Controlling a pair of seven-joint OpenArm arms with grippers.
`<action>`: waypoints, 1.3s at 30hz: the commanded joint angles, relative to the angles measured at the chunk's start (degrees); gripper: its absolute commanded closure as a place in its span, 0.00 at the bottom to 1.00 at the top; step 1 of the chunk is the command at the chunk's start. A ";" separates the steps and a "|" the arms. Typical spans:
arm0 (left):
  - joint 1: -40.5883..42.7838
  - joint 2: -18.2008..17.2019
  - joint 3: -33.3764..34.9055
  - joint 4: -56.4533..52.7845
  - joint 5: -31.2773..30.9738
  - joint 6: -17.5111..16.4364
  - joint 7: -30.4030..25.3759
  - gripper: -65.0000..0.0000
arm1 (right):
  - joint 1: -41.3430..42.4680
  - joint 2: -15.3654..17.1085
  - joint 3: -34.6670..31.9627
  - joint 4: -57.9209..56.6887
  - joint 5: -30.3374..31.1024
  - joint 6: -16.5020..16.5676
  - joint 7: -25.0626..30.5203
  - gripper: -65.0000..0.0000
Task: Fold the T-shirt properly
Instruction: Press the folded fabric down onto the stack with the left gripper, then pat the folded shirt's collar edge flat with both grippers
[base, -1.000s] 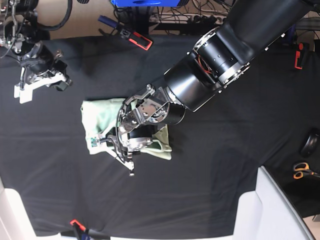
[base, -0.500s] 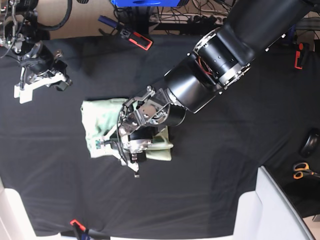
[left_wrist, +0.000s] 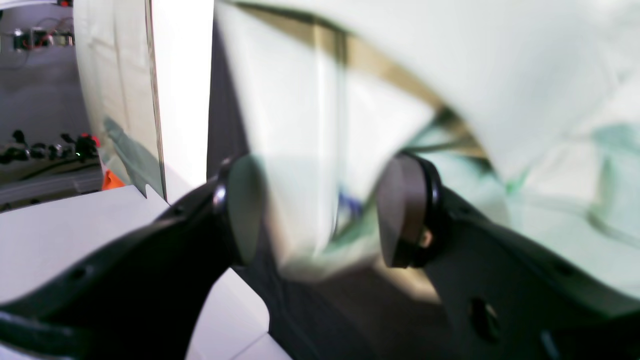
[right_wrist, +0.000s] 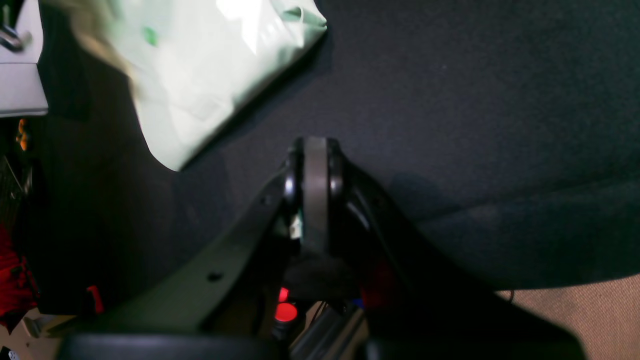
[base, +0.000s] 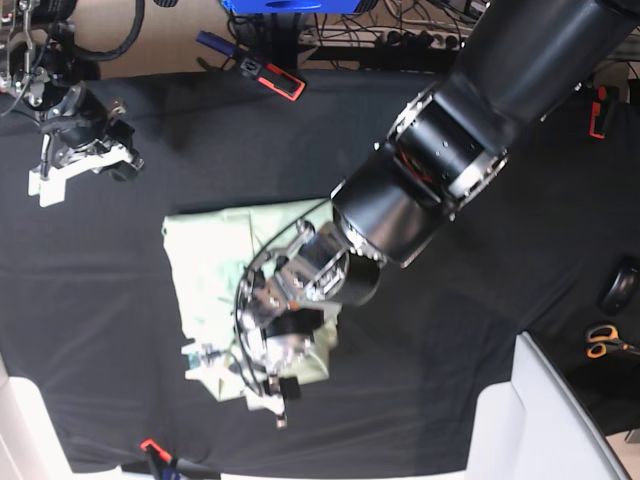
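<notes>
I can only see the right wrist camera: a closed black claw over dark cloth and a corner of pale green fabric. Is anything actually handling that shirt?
Observer: Yes, the other arm. Its left gripper is open, with a fold of the shirt hanging between its pads.
Operator: Is the shirt folded small yet?
Observer: In the base view it lies as a rumpled, roughly rectangular bundle on the black tablecloth, with the left arm over its lower right part.
Operator: And my claw, where is it on the table?
Observer: The right gripper sits near the upper left corner of the base view, well apart from the shirt.
</notes>
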 joint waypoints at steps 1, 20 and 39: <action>-0.87 0.75 -0.01 0.78 1.24 0.51 -0.31 0.45 | 0.03 0.54 0.27 0.89 0.54 0.52 0.67 1.00; 15.31 -0.38 -16.63 29.88 1.06 -3.54 9.45 1.00 | 1.09 3.53 -0.43 0.89 0.45 0.52 -1.97 1.00; 44.93 -4.08 -32.63 33.40 0.71 1.30 -24.22 1.00 | 16.38 12.94 -27.86 0.89 -20.65 0.61 -3.90 1.00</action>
